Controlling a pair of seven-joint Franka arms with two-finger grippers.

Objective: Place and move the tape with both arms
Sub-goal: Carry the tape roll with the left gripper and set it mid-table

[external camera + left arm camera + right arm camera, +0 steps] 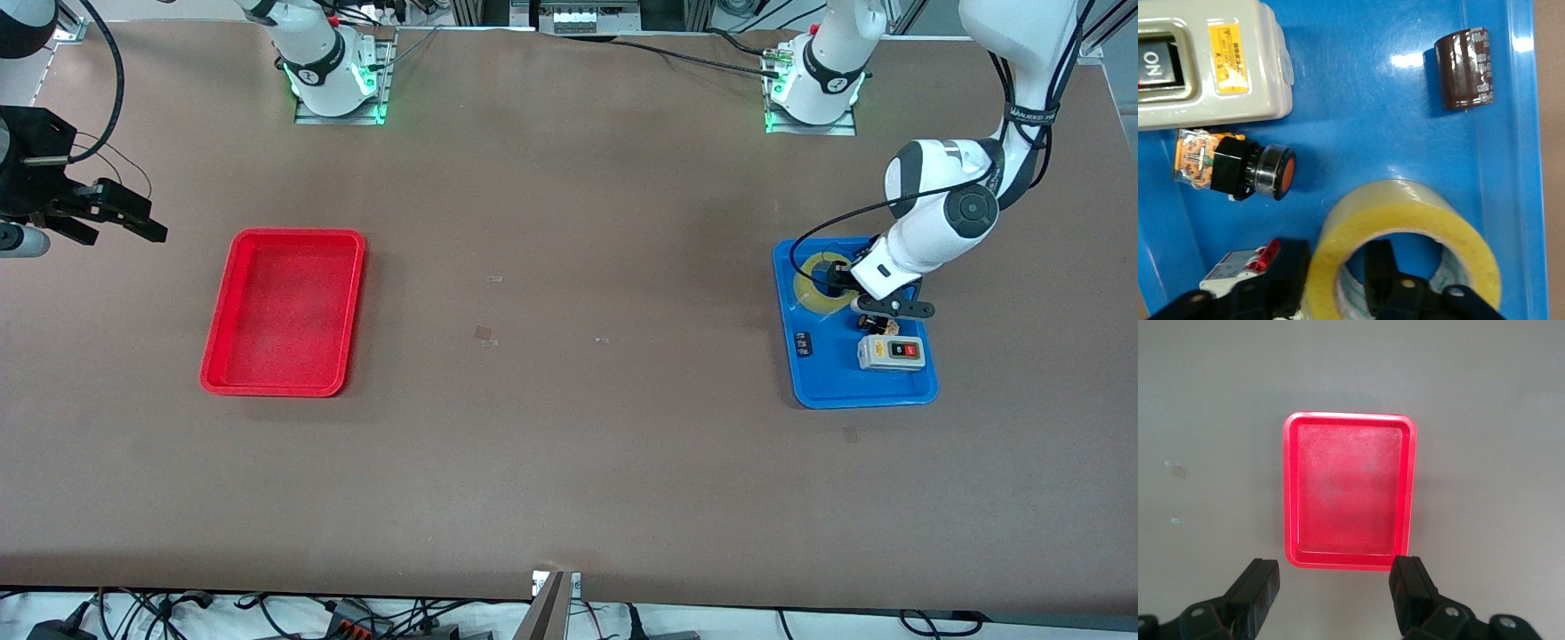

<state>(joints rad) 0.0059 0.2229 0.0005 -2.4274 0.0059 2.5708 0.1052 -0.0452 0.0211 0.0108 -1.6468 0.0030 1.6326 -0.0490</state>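
The yellow tape lies in the blue tray, at the tray's end nearest the robots' bases. My left gripper is down on it. One finger is inside the hollow core, the other is outside the roll, and the two are closing on the tape's wall. My right gripper hangs open and holds nothing, over the table at the right arm's end, beside the red tray. That arm waits.
The blue tray also holds a grey switch box, an orange push button, a brown cylindrical capacitor and a small breaker with a red lever right by the outer finger. Small tape scraps lie mid-table.
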